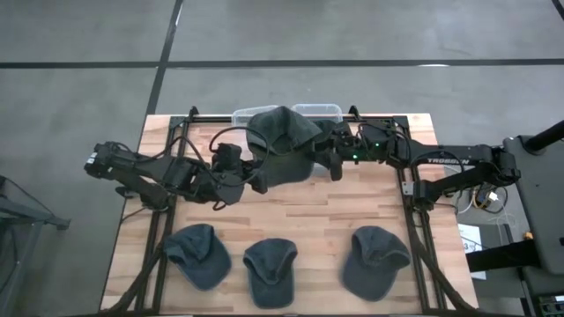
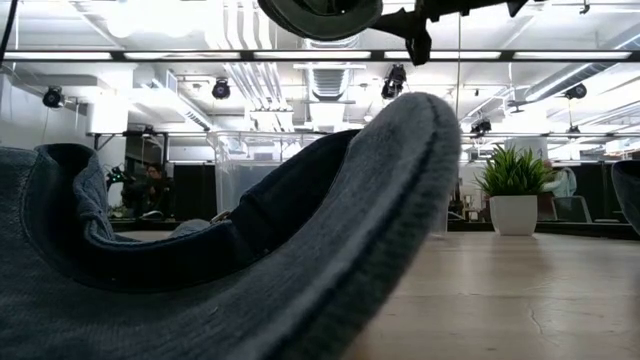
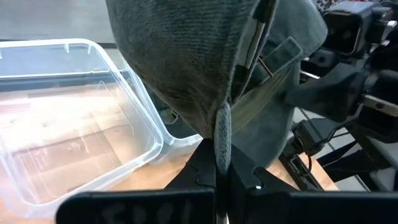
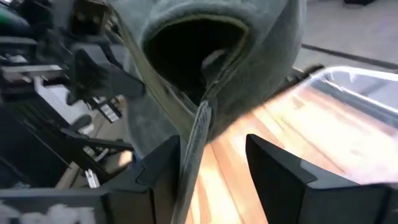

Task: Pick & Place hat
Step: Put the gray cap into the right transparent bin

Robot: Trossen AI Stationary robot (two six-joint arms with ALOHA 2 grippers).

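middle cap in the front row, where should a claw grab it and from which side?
Judging by the overhead view, take the middle cap by its brim, coming straight down from above. It lies flat on the table with the brim toward the front edge; that thin flat edge suits a pinch, while the rounded crown would likely crumple. The neighbouring caps lie clear on both sides.

I see even overhead ceiling strip lights (image 2: 300,55) giving soft shadows, glare on the clear plastic bin (image 3: 74,118), and the near dark grey cap (image 2: 300,260) blurred.

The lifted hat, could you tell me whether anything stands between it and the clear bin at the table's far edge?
Nothing visible does. The lifted hat, held by the left gripper, hangs beside the clear bin.
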